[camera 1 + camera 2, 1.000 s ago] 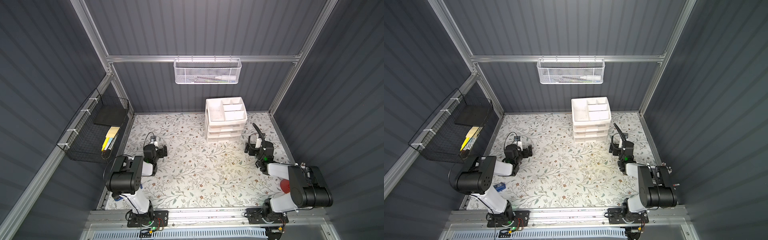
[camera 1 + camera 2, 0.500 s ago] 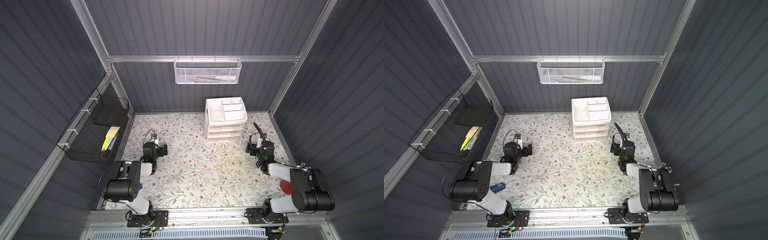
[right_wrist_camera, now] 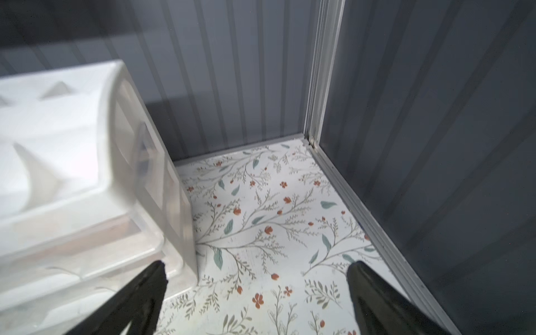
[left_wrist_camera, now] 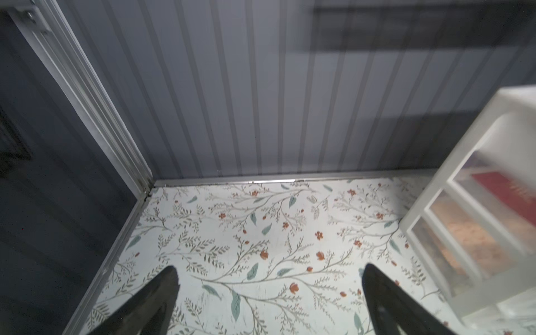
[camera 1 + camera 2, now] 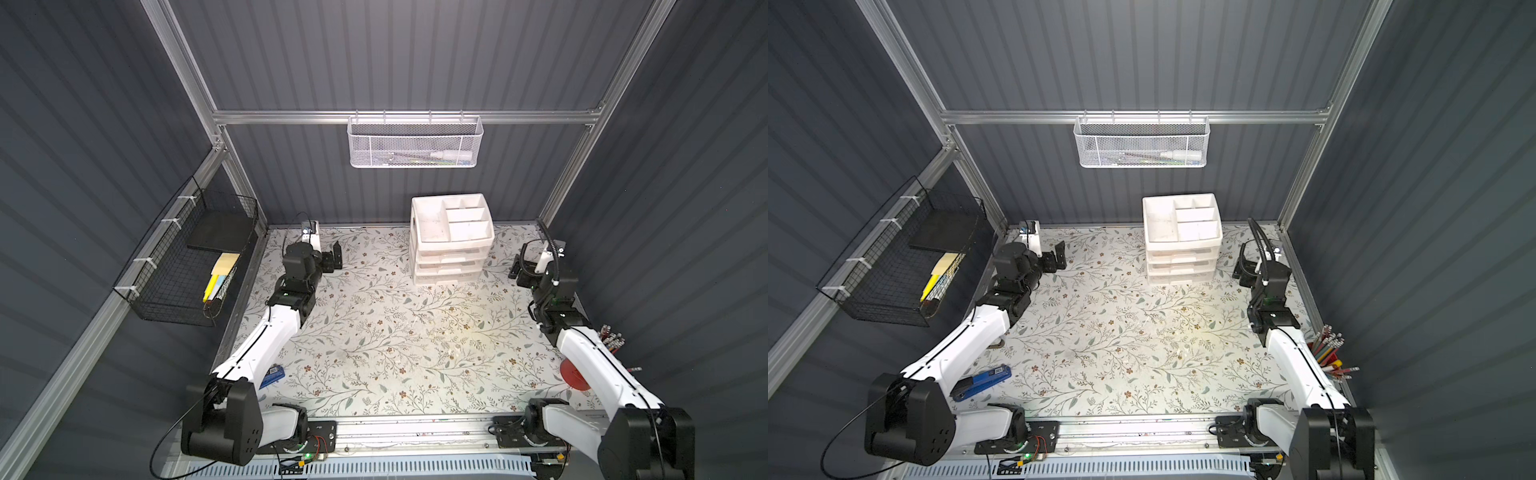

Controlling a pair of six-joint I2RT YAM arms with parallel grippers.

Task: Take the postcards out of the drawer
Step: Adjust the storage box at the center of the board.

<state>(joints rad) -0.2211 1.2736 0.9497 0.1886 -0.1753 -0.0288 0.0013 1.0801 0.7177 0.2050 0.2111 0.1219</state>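
While both arms are being held high over the counter [image 5: 395, 332], the left gripper [image 4: 269, 269] is being held wide open and empty, well to the left of the drawer unit [image 5: 451, 249]. The right gripper [image 3: 256, 264] is likewise being held fully apart with nothing in it, just beside the unit's right side. A red postcard [image 4: 504, 188] is being shown through a drawer's clear side in the left wrist view; the other contents are too blurred to be told.
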